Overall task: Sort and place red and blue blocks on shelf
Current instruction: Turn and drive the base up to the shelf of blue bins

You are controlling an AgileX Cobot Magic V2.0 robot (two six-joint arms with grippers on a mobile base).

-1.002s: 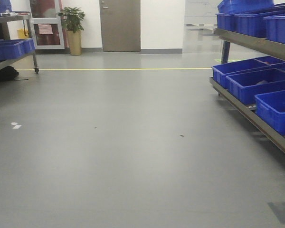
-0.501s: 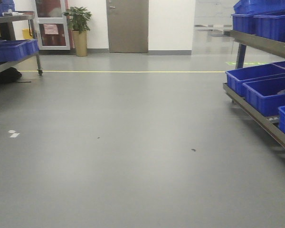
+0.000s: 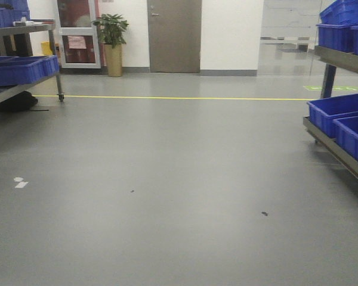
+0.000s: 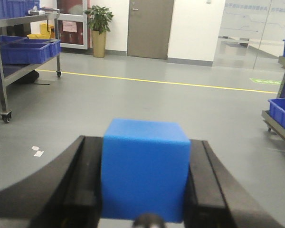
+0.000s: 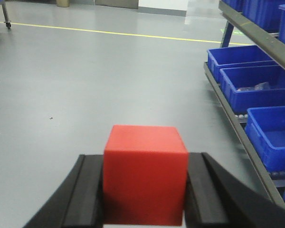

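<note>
**Operator:** State the load condition.

**Technician:** The left fingers (image 4: 83,185) are clamped on the blue block (image 4: 145,171), one finger against each side face, and the block fills the gap. The right fingers (image 5: 85,190) grip the red block (image 5: 145,175) in the same way. Both blocks are carried above the open floor (image 3: 179,179), well apart from the shelf (image 5: 256,35) on the right side.

**Operator:** What is the main hazard in transit?

**Technician:** Loss of a block. Each cube appears to be held by friction on two faces only. A jolt from the mobile base or an abrupt arm swing may let a cube rotate or slip out. A dropped cube lands on the floor, where recovery is likely to be difficult.

**Operator:** What is the hazard at the shelf?

**Technician:** Collision. The steel rail projects above the rows of blue tubs (image 5: 254,88). An arm raised late, or a base stopped too near, may strike the rail or a tub rim and knock the cube askew in the fingers.

**Operator:** Is there a sorting risk?

**Technician:** Yes. The tubs look alike, and nothing in view marks which one takes red and which takes blue. A second rack on castors (image 4: 19,52) stands at the left, so the wrong destination is possible.
</note>
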